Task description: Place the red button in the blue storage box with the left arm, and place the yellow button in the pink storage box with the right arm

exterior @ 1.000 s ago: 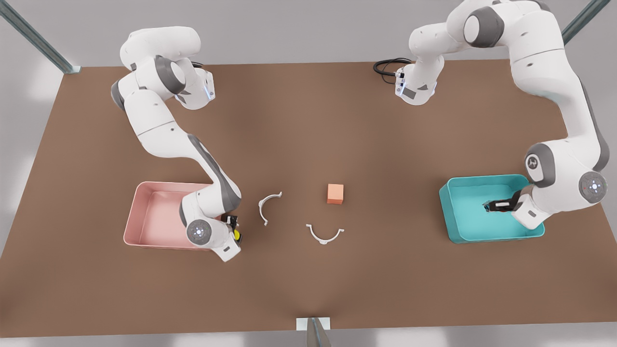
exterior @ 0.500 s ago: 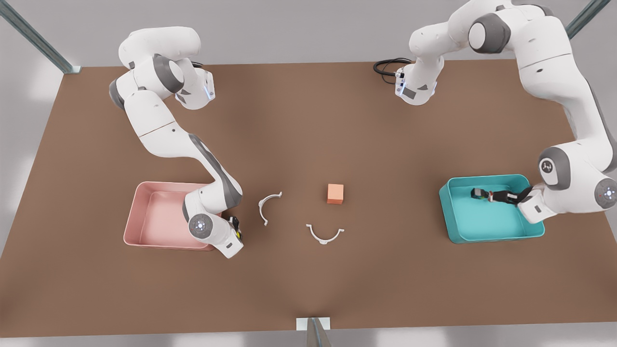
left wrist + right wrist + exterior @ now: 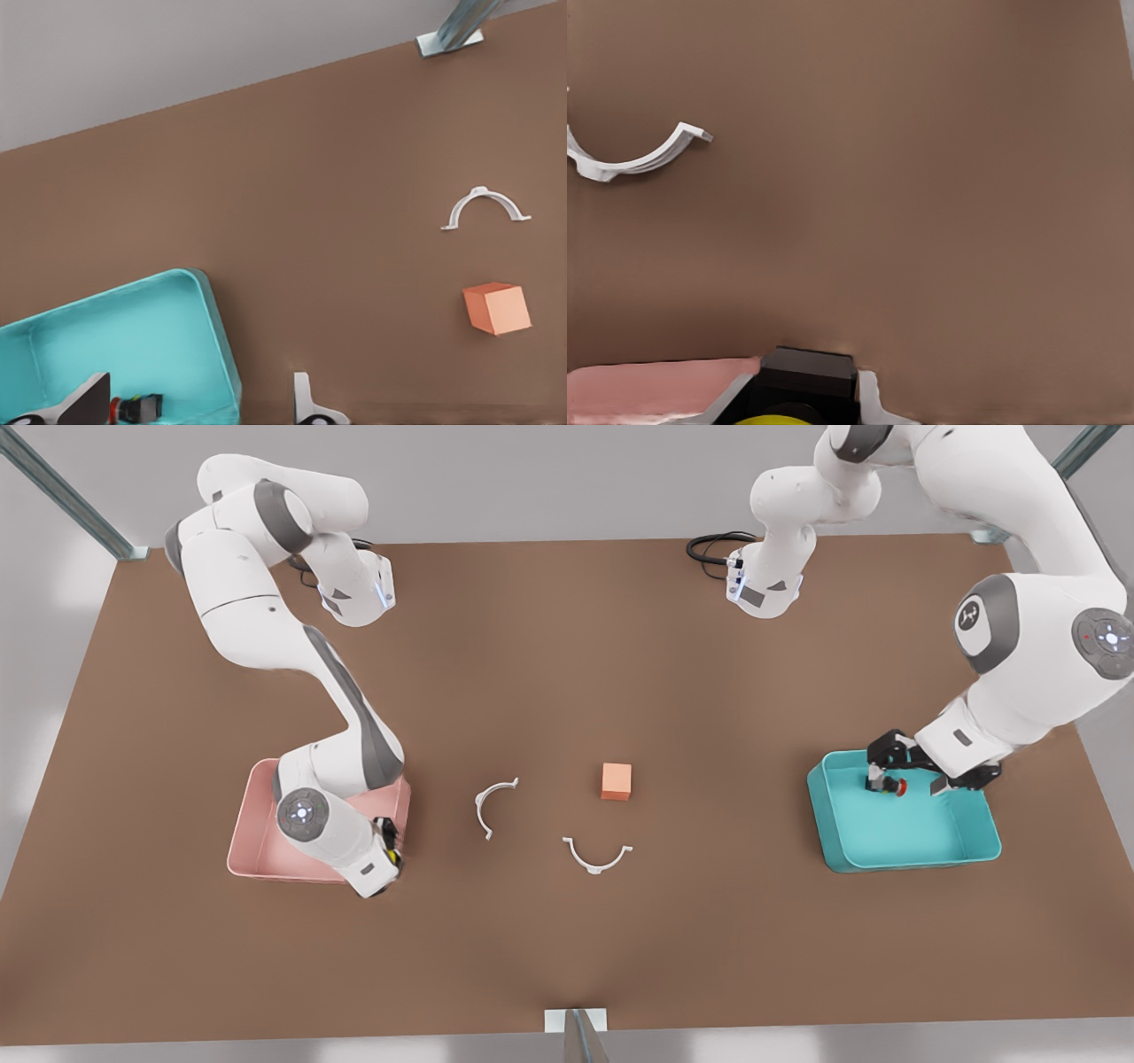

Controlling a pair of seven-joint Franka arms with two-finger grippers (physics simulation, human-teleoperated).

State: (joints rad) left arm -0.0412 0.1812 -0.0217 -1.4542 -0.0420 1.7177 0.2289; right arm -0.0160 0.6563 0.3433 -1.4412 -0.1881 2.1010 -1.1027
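the red button [image 3: 897, 786] is a tiny round red cap on a small black base, lying inside the blue storage box [image 3: 904, 849] near its far wall, at the front view's right. the left hand [image 3: 908, 775] hangs just over that far part of the teal tray with its fingers spread wide, one on each side of the button and clear of it. in the left wrist view the button [image 3: 135, 408] sits on the tray floor between the two fingers.

the yellow button [image 3: 392, 856] shows a yellow cap on a black base, clamped in the right hand [image 3: 390, 849], which hovers at the near right corner of the pink storage box [image 3: 257, 841], at the front view's left. the right arm covers much of the pale pink tray.

on the brown tabletop [image 3: 567, 939] between the trays lie an orange-pink cube [image 3: 616, 780] and two white curved clips [image 3: 492, 803] [image 3: 596, 856], all well apart from both boxes. a black cable [image 3: 711, 545] lies coiled at the far edge.
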